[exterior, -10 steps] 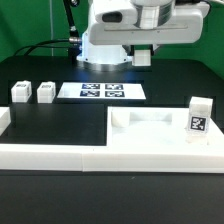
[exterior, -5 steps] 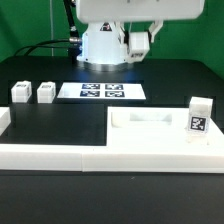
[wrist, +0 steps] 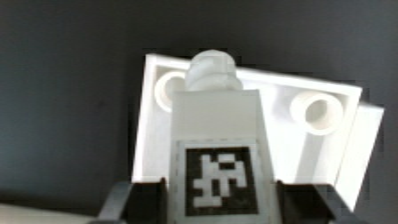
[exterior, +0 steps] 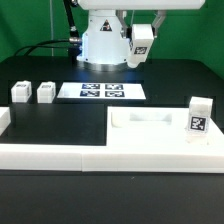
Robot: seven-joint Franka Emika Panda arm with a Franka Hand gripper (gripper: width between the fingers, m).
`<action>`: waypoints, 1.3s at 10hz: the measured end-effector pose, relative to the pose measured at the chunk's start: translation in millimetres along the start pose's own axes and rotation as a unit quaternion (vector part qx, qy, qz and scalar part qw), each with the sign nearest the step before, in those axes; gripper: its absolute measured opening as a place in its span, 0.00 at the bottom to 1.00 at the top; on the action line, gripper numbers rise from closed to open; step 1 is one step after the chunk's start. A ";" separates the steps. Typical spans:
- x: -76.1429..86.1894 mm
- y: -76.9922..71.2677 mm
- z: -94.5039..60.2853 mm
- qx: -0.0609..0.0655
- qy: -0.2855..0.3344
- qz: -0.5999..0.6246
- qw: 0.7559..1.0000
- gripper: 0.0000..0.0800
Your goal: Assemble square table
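My gripper (exterior: 142, 30) is high above the table at the back, shut on a white tagged leg (exterior: 142, 41) that hangs tilted. In the wrist view the leg (wrist: 217, 120) runs out between my fingers (wrist: 135, 202), its tag facing the camera. The square tabletop slab (exterior: 150, 128) lies at the exterior view's front right against the border wall. The wrist view shows it (wrist: 306, 140) far below the leg, with round sockets in its corners. A second tagged leg (exterior: 197, 119) stands upright at the slab's right end. Two more legs (exterior: 20, 93) (exterior: 46, 92) lie at the left.
The marker board (exterior: 103, 91) lies flat in the middle back, in front of the arm's white base (exterior: 104, 45). A long low white border wall (exterior: 60, 155) runs along the front, with a short return at the left (exterior: 4, 120).
The arm has lifted and the hand has turned. The held leg has come further into view and turned, tag now facing the camera. The parts on the table have not moved.
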State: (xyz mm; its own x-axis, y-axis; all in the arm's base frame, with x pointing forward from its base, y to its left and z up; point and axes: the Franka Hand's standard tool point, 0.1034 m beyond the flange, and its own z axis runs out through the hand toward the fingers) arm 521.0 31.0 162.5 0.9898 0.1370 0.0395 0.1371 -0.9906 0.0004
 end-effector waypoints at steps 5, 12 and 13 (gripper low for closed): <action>67.4 36.0 4.2 -0.022 0.184 0.034 0.982 0.36; 54.4 75.1 24.2 -0.087 0.237 0.009 0.968 0.36; 60.6 79.5 31.8 -0.074 0.221 -0.002 0.973 0.36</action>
State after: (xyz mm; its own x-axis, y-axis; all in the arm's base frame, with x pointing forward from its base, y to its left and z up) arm 593.0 -39.3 133.1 0.8716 0.1578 0.4641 0.1019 -0.9844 0.1432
